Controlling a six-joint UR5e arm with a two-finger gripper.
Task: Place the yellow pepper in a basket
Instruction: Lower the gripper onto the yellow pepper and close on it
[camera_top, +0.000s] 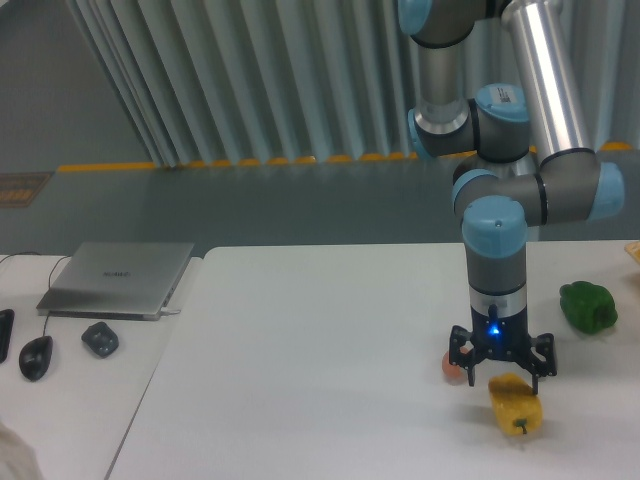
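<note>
The yellow pepper (516, 406) lies on the white table (300, 360) near the front right, its short green stem pointing toward the front. My gripper (502, 376) points straight down just above and behind the pepper. Its jaws are spread wide on either side and are not closed on anything. A small brown egg (451, 367) sits beside the left finger, partly hidden by it. No basket shows clearly; only a pale sliver (634, 250) appears at the right edge, and I cannot tell what it is.
A dark green pepper (588, 306) lies on the table to the right, behind the gripper. On a separate desk to the left are a closed laptop (120, 278), a mouse (35, 356) and a small dark object (100, 339).
</note>
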